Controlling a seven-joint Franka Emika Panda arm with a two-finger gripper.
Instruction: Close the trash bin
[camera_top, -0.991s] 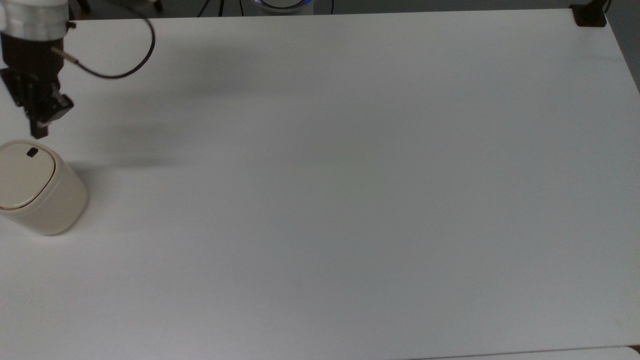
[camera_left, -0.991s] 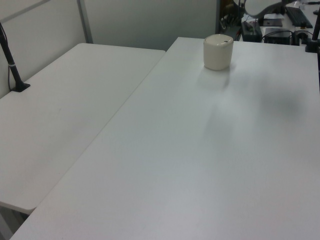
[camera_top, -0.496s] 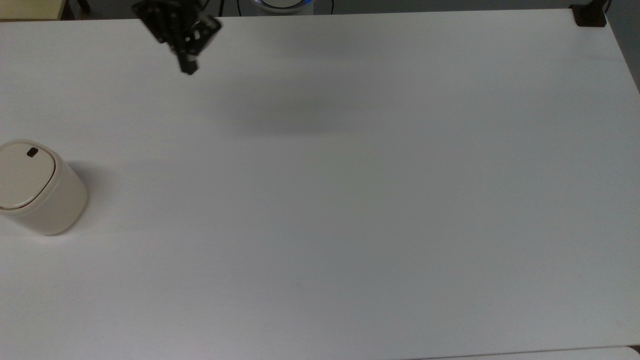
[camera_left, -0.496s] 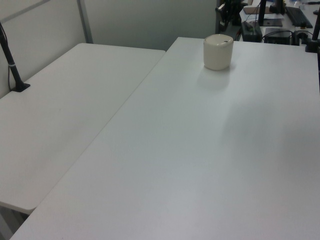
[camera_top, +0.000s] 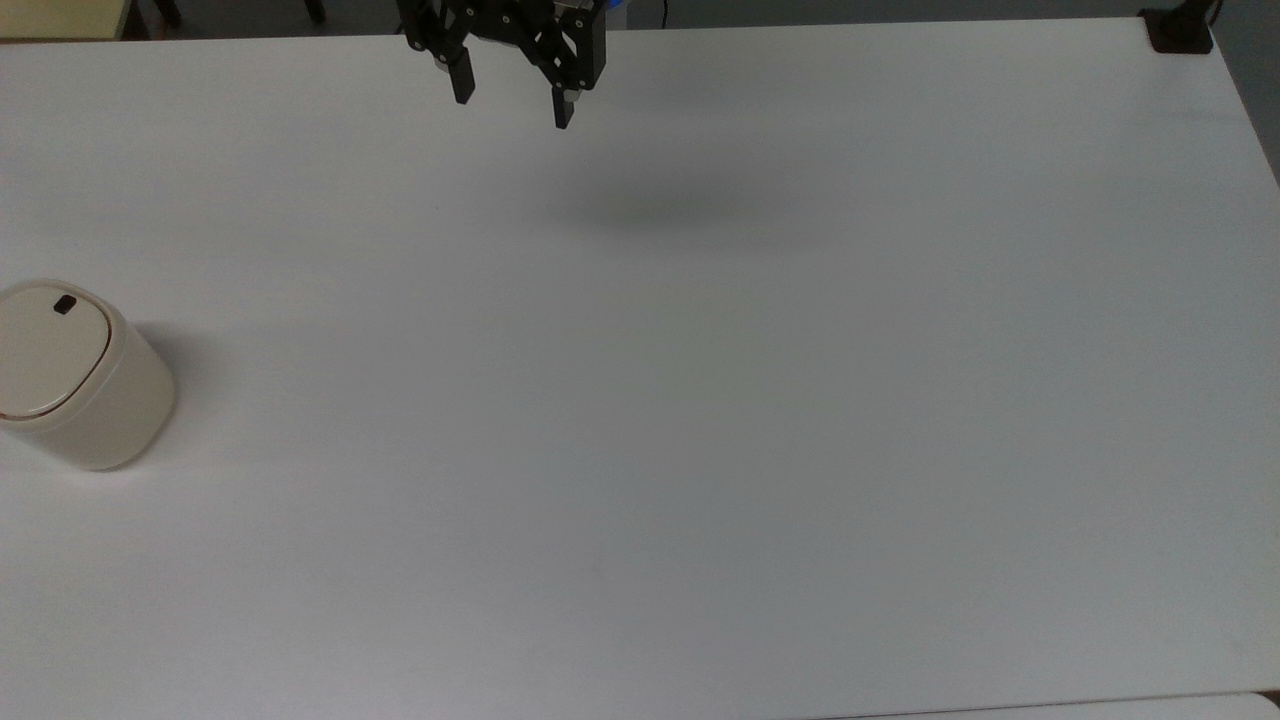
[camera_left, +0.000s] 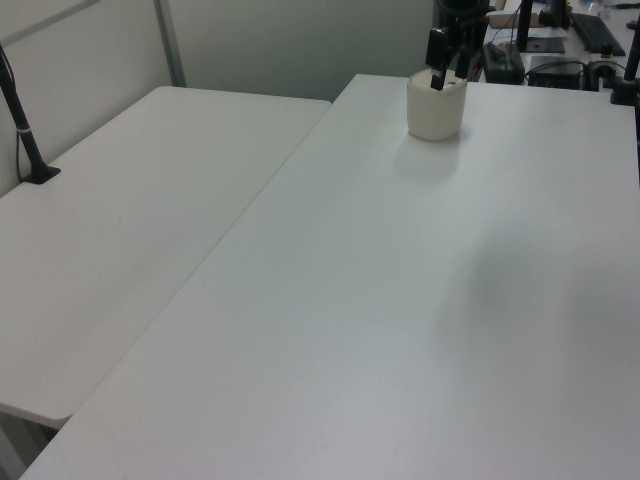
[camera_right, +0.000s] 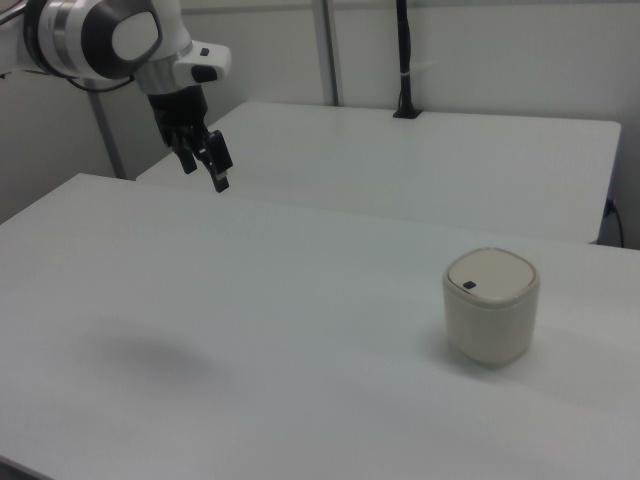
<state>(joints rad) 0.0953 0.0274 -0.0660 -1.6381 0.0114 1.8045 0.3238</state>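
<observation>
The cream-beige trash bin (camera_top: 85, 395) stands upright at the top view's left edge, its oval lid (camera_top: 40, 350) lying flat and down, with a small black mark near the rim. It also stands on the white table in the right view (camera_right: 490, 310) and in the left view (camera_left: 435, 115). My gripper (camera_top: 511, 98) hangs open and empty above the table's far edge, well to the top view's right of the bin. In the right view the gripper (camera_right: 204, 168) is high at the left, far from the bin. In the left view the gripper (camera_left: 447, 75) overlaps the bin's top.
The white table (camera_top: 700, 400) is bare around the bin. A second white table (camera_right: 420, 160) adjoins it, carrying a black clamped pole (camera_right: 403, 60). Another black clamp (camera_top: 1180, 30) sits at the top view's far right corner. Desks with equipment (camera_left: 560, 40) lie beyond.
The gripper has left the spot just above the bin and swung along the far edge toward the top view's right. Its fingers now stand apart. The bin has not moved.
</observation>
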